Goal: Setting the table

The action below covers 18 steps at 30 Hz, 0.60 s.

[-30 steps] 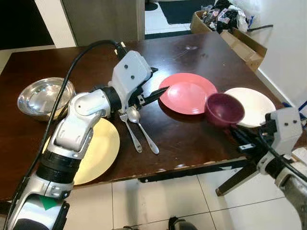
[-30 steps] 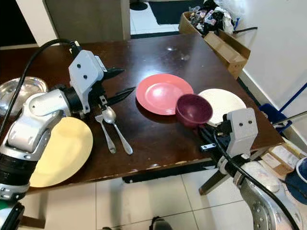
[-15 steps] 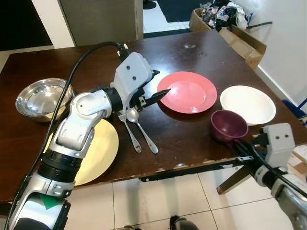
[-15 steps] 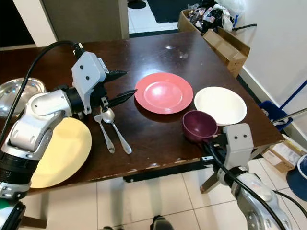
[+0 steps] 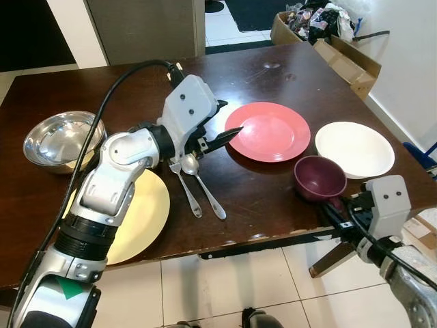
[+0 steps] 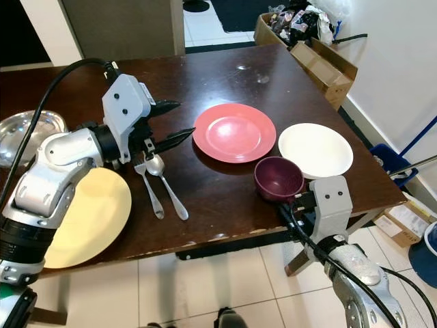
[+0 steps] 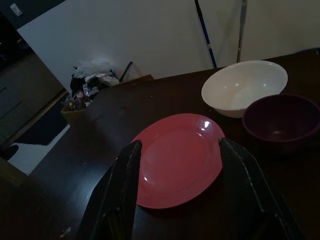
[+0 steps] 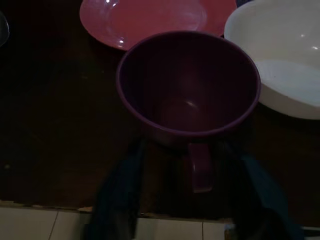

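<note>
Left eye view looks down on a dark brown wooden table (image 5: 273, 198) where the dishes lie spread out. Near the robot's right edge stands a deep maroon cup with a short handle (image 5: 319, 178), its handle turned toward the table edge, and the right gripper (image 8: 182, 192) sits just behind it with its two black fingers (image 8: 120, 195) spread to either side of the handle, not closed on anything. Just beyond the cup, a shallow white round bowl (image 5: 354, 149) rests close beside it, and farther toward the middle of the table lies a flat coral-red round plate (image 5: 268, 131). The left gripper (image 5: 220, 119) hovers over the table just beside the red plate's near rim, fingers parted and empty; in the left wrist view the plate shows between its two dark fingers (image 7: 127, 185). Under the left arm a silver metal fork (image 5: 185, 188) and a silver metal spoon (image 5: 202, 183) lie side by side, pointing toward the front edge. A pale yellow round plate (image 5: 140, 215) sits at the near left, partly covered by the arm, and a shiny steel bowl (image 5: 61, 140) stands at the far left. Beyond the far right corner an open cardboard box (image 5: 328, 41) holds clutter on the floor.
</note>
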Available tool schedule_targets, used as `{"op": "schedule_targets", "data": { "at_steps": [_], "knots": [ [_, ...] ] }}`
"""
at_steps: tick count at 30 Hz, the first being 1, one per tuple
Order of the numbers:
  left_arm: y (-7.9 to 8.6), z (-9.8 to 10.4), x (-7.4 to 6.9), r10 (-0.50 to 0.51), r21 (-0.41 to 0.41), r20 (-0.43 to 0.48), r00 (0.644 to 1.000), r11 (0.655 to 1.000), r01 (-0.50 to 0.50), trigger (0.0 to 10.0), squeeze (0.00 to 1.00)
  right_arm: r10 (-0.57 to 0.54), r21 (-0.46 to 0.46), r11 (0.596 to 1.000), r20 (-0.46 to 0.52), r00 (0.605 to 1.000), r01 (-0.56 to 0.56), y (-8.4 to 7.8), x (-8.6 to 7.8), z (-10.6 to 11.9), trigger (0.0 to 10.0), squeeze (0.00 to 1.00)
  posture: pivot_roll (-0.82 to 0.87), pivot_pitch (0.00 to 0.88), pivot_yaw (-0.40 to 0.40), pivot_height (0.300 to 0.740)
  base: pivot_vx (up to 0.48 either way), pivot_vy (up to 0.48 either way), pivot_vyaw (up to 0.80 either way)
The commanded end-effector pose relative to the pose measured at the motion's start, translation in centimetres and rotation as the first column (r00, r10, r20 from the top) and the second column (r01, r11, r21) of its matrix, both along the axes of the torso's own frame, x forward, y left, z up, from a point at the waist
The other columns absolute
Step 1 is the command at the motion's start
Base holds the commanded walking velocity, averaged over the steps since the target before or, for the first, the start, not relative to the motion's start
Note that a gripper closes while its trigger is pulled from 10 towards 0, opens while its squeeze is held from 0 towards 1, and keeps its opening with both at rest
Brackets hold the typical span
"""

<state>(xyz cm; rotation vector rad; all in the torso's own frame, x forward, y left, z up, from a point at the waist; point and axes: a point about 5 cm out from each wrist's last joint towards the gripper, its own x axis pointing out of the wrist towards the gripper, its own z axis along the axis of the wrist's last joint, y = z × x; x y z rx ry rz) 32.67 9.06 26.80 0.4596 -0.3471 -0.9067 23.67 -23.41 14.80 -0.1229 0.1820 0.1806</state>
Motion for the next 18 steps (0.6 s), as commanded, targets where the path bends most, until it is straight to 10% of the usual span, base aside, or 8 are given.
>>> {"op": "schedule_targets", "data": {
  "at_steps": [1, 2, 3, 18],
  "knots": [
    [0.0, -0.5, 0.0, 0.000, 0.002, -0.016, 1.000, 1.000, 0.000, 10.0, 0.00, -0.011, -0.021, 1.000, 0.004, 1.000, 0.011, -0.3, -0.2, 0.0, 10.0, 1.00, -0.16, 0.094, 0.093, 0.740, 0.000, 0.000, 0.00],
    [-0.1, -0.5, 0.0, -0.001, 0.001, -0.017, 1.000, 1.000, 0.001, 10.0, 0.00, -0.013, -0.031, 0.999, 0.012, 1.000, 0.013, -0.3, -0.2, 0.1, 10.0, 1.00, -0.16, 0.094, 0.091, 0.740, 0.000, 0.000, 0.00],
    [-0.1, -0.5, 0.0, -0.001, 0.000, -0.018, 1.000, 1.000, 0.001, 10.0, 0.00, -0.014, -0.038, 0.999, 0.018, 1.000, 0.015, -0.4, -0.2, 0.2, 10.0, 0.00, -0.16, 0.094, 0.091, 0.740, 0.000, 0.000, 0.00],
    [0.0, -1.0, 0.1, 0.034, -0.029, -0.040, 0.999, 0.999, -0.035, 10.0, 0.00, 0.055, -0.055, 0.998, 0.295, 0.954, -0.040, 0.8, -0.4, 8.4, 10.0, 0.00, -0.17, 0.093, 0.086, 0.740, 0.000, 0.000, 0.00]
  ]
}}
